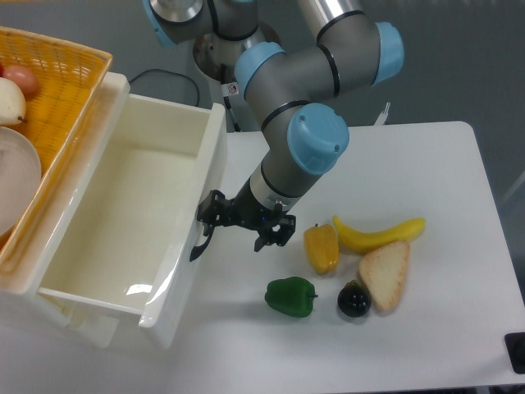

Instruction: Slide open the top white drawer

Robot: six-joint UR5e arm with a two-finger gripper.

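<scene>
Surface: white table (426, 320), seen from above; grey floor beyond its far and right edges.
Background: arm base at top centre, a black cable (160, 75) looping on the floor beside it.
Arm: one, grey links with light-blue joint caps (317, 141), reaching down from the top toward the drawer front.
Drawers: one seen open, the top white drawer (131, 222); a second white ledge shows under its near edge, too little visible to say more.
Drawer position: left half of the view, pulled well out, interior bare and glossy with a light reflection near the front corner.
Handle: one curved black handle (199, 243) on the drawer's right-facing front.
Gripper: one, black, two fingers, gripper (215, 215) right at the drawer front.
Gripper state: one finger sits against the handle top, the other part points toward the table; the fingers are open and do not clamp the handle.
Basket: one yellow woven basket (70, 90) on the cabinet top, upper left, holding pale round items cut off by the edge.
Table items: five, grouped right of the gripper and apart from it.
Count: one yellow pepper (321, 248), one banana (379, 234), one bread slice (385, 275), one green pepper (290, 296), one dark round fruit (353, 300).
Contacts: bread slice touching the banana and the dark fruit.
</scene>
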